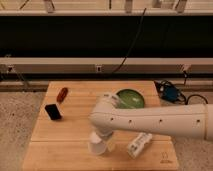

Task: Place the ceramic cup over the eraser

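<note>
Mainly a risk of tipping or dropping the ceramic cup (97, 145) on its way left.
Plain matte white and tapered, it stands near the tabletop's (65, 135) front edge, just under the gripper (102, 134); its jaws are hidden by the arm (150, 122), so their opening and hold cannot be told. A poor pinch could drop it; a low carry could knock the black eraser (52, 111), well apart at left.

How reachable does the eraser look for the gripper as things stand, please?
Probably yes: the gripper is above the cup near the front edge of the board, and only bare wood lies between it and the eraser farther back.
</note>
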